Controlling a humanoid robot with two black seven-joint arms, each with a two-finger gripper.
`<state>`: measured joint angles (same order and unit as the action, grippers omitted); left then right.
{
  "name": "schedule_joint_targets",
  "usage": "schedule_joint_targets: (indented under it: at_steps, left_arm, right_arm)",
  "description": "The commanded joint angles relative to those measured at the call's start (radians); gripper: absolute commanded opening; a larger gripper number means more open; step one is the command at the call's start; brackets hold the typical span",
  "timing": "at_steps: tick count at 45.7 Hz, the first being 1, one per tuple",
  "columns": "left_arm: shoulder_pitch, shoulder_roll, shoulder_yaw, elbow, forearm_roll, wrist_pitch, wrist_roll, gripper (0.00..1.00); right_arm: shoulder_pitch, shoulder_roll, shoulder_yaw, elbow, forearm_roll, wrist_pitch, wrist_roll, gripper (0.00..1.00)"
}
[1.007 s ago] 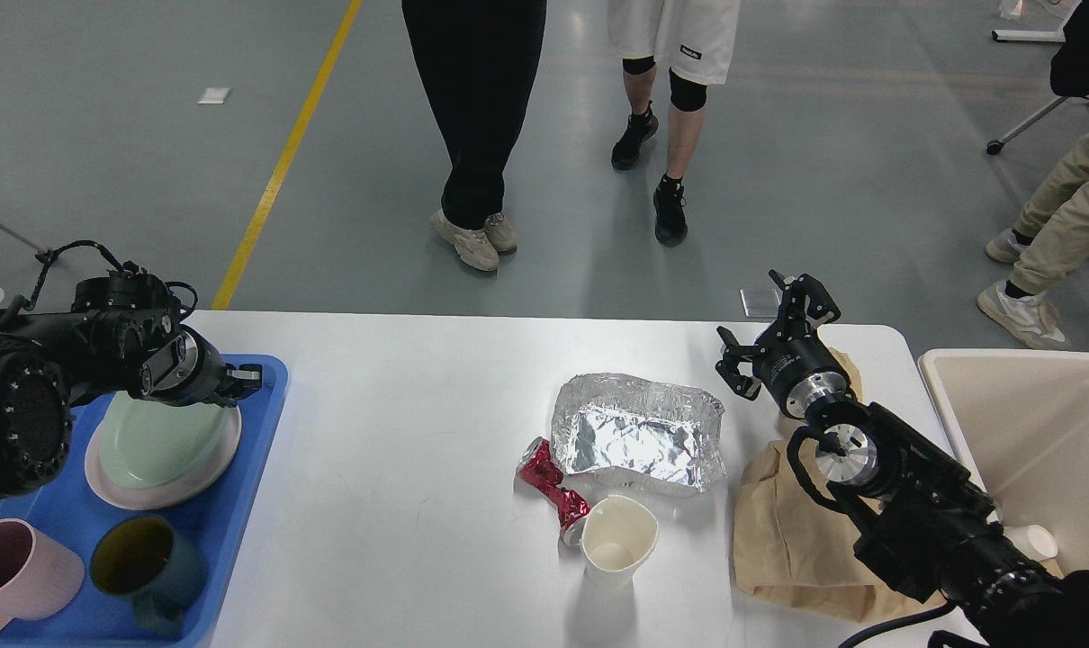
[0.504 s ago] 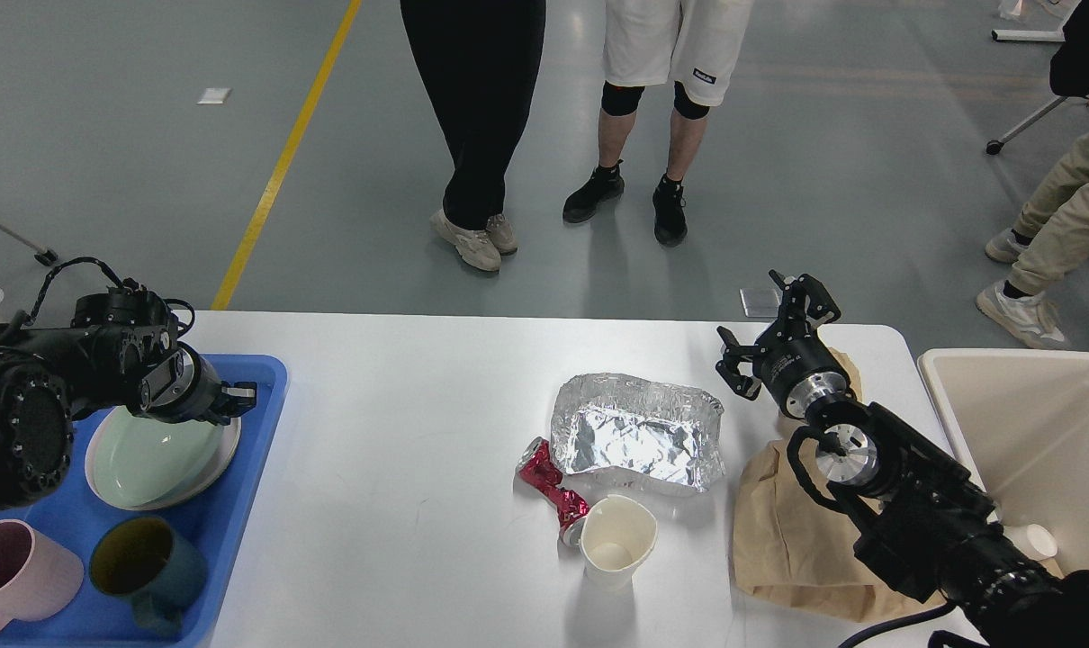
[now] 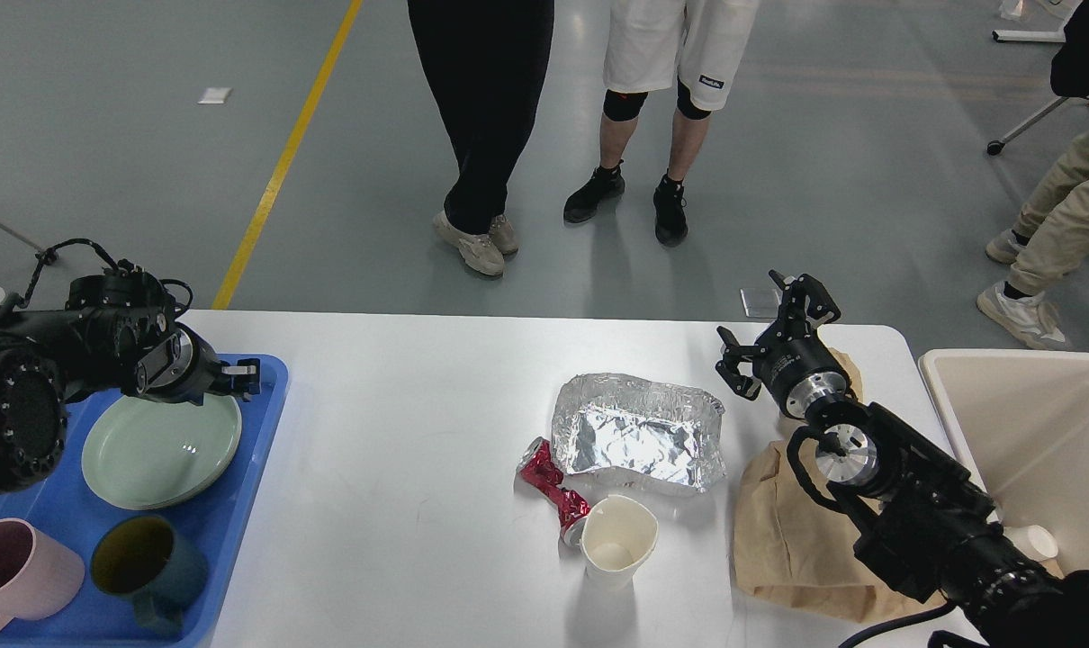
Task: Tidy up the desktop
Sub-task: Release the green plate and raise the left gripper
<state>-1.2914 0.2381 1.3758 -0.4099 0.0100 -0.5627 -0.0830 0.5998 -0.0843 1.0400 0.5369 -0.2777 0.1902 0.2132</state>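
Both arms black, chunky joints; right arm [image 3: 913, 513] w/ silver collars; left arm [image 3: 49, 369] w/ looped black cable.

Crinkled shiny foil tray [image 3: 636, 434] on the smooth matt white desktop [image 3: 400, 468]

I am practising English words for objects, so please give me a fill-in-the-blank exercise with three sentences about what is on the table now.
1. The green plate lies flat in the ____ tray, near the left gripper.
2. The crushed red can lies on the desktop between the foil container and the white ____ cup.
3. The brown paper bag lies partly under the ____ arm.

Missing words: blue; paper; right
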Motion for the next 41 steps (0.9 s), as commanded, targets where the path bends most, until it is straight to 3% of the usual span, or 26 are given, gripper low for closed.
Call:
schedule_joint_targets:
  at_steps: [1, 6, 9, 22, 34, 41]
  left_arm:
    - [-0.084, -0.005, -0.007, -0.035, -0.001, -0.078, 0.002, 0.97]
    - [-0.163, -0.006, -0.024, -0.055, -0.002, -0.195, -0.006, 0.97]
    - [-0.21, -0.014, -0.05, -0.053, -0.004, -0.215, -0.006, 0.97]
    - [-0.417, -0.029, -0.36, -0.032, -0.016, -0.194, 0.006, 0.97]
    - [-0.41, -0.02, -0.805, 0.097, -0.015, -0.172, 0.008, 0.97]
    - [-0.408, -0.008, -0.917, 0.14, -0.015, -0.172, -0.004, 0.97]
  right_arm:
    - [0.0, 0.0, 0.0, 0.0, 0.0, 0.0, 0.0, 1.0]
    - [0.0, 0.0, 0.0, 0.0, 0.0, 0.0, 0.0, 1.0]
    - [0.0, 0.0, 0.0, 0.0, 0.0, 0.0, 0.0, 1.0]
    - [0.0, 0.0, 0.0, 0.0, 0.0, 0.0, 0.0, 1.0]
    - [0.0, 0.0, 0.0, 0.0, 0.0, 0.0, 0.0, 1.0]
    - [0.0, 0.0, 0.0, 0.0, 0.0, 0.0, 0.0, 1.0]
